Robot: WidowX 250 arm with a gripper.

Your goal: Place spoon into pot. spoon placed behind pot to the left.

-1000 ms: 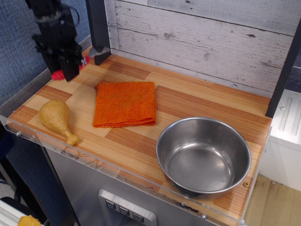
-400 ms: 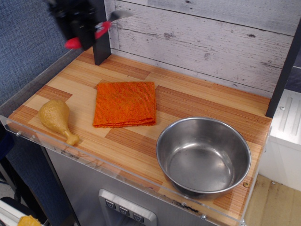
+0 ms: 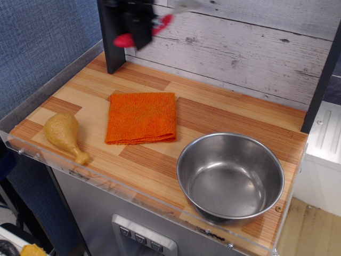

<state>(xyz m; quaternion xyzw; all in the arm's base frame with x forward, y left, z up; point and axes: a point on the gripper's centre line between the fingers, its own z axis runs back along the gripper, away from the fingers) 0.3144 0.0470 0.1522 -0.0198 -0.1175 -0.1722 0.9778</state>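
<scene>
Nearest on the counter (image 3: 154, 160), at the right, stands the pot (image 3: 230, 177), empty and upright, mouth open to above. To its left at the near edge lies a toy drumstick (image 3: 64, 134), and just beyond that a folded orange cloth (image 3: 141, 117), flat and apart from the pot.

Farthest, high at the back left against the plank wall, the pincer (image 3: 139, 24) is closed on the spoon (image 3: 146, 31), gripping it around mid-handle; the arm above the jaws is cut off by the top edge. The spoon is clear of the counter. Its long axis runs tilted, red handle end low and left, the metal bowl end up and to the right, blurred.

The pot lies near and right of the held spoon, well apart and much lower. In my judgement the carry must travel right and toward the near edge, then descend over the pot's mouth before release.
</scene>
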